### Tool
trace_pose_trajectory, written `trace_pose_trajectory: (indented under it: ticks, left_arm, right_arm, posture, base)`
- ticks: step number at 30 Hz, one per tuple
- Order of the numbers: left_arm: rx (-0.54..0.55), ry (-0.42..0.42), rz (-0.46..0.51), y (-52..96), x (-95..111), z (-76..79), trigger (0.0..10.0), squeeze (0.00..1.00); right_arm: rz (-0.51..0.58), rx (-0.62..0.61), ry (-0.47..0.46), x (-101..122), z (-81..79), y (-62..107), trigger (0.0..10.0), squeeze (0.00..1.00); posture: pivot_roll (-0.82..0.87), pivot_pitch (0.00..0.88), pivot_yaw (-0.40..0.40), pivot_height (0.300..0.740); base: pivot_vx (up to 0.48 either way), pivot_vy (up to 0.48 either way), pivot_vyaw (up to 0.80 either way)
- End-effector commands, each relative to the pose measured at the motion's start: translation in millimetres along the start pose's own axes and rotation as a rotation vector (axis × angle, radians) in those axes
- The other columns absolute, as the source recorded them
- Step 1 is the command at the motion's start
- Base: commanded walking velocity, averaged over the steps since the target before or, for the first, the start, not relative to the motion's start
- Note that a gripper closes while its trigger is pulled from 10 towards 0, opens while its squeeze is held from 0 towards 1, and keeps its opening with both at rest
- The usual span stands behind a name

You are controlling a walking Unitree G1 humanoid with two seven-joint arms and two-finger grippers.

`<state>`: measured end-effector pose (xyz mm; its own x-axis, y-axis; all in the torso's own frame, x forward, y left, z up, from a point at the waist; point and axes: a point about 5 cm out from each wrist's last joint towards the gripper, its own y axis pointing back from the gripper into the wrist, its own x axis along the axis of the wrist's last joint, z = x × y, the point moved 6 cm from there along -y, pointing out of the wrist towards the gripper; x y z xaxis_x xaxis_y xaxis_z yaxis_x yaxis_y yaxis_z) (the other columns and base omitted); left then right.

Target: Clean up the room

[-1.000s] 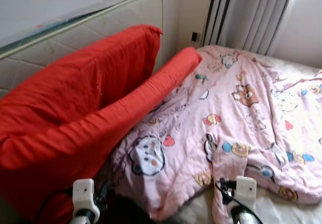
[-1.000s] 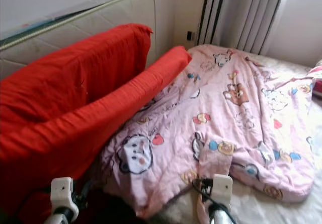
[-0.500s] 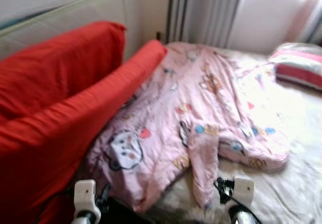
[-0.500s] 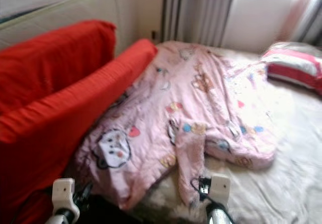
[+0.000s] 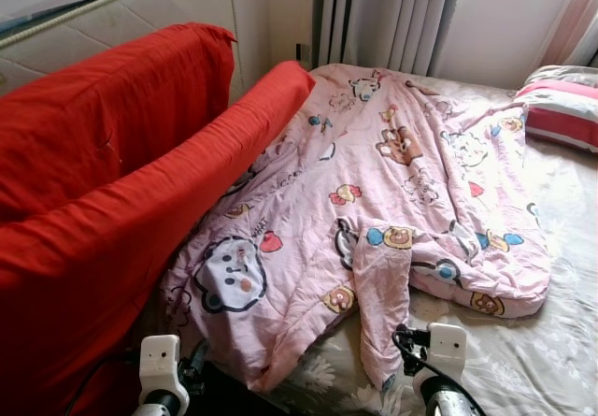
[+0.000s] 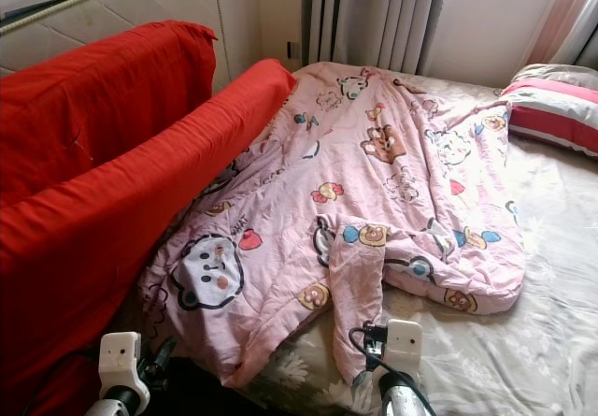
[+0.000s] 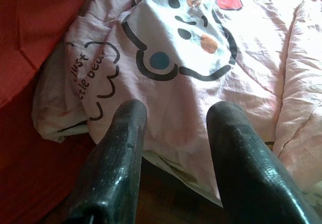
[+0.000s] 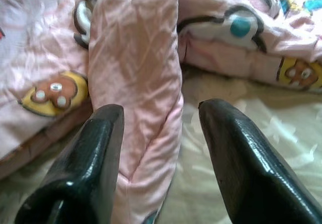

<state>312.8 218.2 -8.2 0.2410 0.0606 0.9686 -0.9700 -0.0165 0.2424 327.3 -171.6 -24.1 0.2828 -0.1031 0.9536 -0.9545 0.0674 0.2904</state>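
Facing the bed (image 5: 551, 360), we see the pink cartoon quilt (image 5: 374, 192) lying rumpled against the red mattress (image 5: 103, 201), nothing tidied yet. Our left gripper (image 7: 173, 133) and right gripper (image 8: 156, 133) hang spread and empty above its near edge.

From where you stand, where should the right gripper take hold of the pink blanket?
Probably the narrow folded flap of the pink blanket that trails toward the near bed edge. The open right gripper already faces it, so come straight in from the foot side.
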Motion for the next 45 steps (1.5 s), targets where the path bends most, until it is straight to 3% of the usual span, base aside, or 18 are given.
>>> trace_pose_trajectory:
  ticks: [1, 5, 20, 22, 27, 45]
  left_arm:
    - [0.006, 0.006, -0.023, 1.6, -5, -2.2, 10.0, 0.00]
    - [0.005, 0.005, -0.031, 0.6, -7, -2.4, 10.0, 0.00]
    - [0.008, 0.000, -0.049, 0.3, -12, -5.1, 10.0, 0.00]
    - [0.004, -0.007, -0.049, -0.6, -12, -3.8, 10.0, 0.00]
    - [0.003, -0.011, -0.050, -1.1, -12, -3.0, 10.0, 0.00]
    - [-0.015, -0.025, -0.048, -2.1, -12, 1.1, 10.0, 0.00]
  right_arm:
    - [-0.061, 0.000, 0.007, -13, -0.5, 2.2, 10.0, 0.00]
    - [-0.045, 0.001, 0.017, -12, 0.1, 3.5, 10.0, 0.00]
    - [-0.038, 0.025, 0.016, -11, -4.3, 3.9, 10.0, 0.00]
    - [-0.034, 0.072, 0.052, -11, -12.3, 4.6, 10.0, 0.00]
    - [-0.031, 0.067, 0.048, -11, -12.2, 4.9, 10.0, 0.00]
    - [-0.033, 0.078, 0.051, -11, -13.5, 4.8, 10.0, 0.00]
  posture:
    - [0.02, 0.172, -0.002, 0.644]
    - [0.02, 0.175, -0.002, 0.614]
    - [0.02, 0.181, -0.002, 0.614]
    - [0.02, 0.182, -0.001, 0.614]
    - [0.02, 0.182, -0.001, 0.614]
    - [0.02, 0.186, 0.001, 0.614]
  base:
    - [0.000, 0.000, 0.00]
    - [0.000, 0.000, 0.00]
    - [0.000, 0.000, 0.00]
    - [0.000, 0.000, 0.00]
    - [0.000, 0.000, 0.75]
    - [0.000, 0.000, 0.07]
